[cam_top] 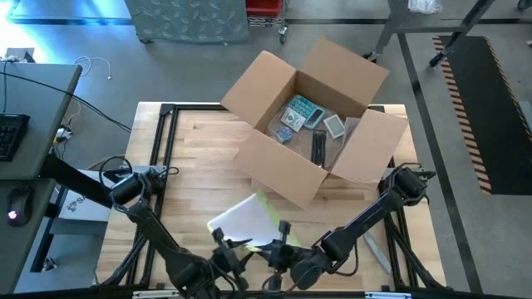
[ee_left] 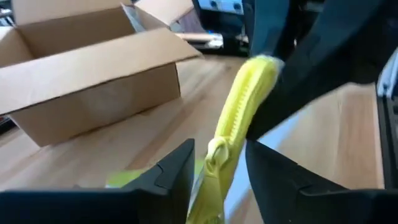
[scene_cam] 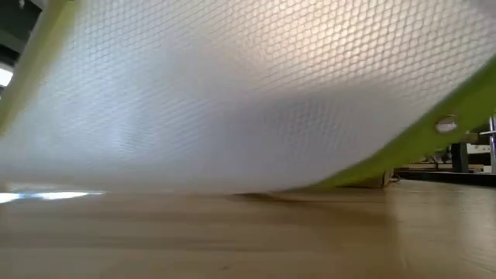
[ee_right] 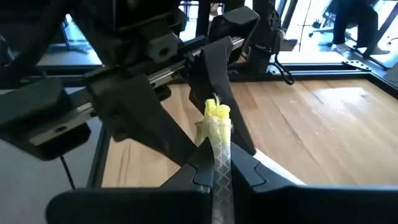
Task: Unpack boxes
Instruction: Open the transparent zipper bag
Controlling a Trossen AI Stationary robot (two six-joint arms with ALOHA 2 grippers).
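While the carton sits open, both grippers raised, right jaws apparently pinching the yellow-edged sleeve.

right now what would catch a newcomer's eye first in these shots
The open brown carton at the table's far middle, flaps spread, with small items still inside. Nearer the front edge, the left gripper is closing and the right gripper is shut on a clear sleeve with yellow edge, which fills most of the low view.

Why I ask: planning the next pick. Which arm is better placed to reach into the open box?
Right, probably: the right gripper sits nearer the box than the left gripper, though the right one clamps and the left one is still closing on the yellow-edged sleeve.
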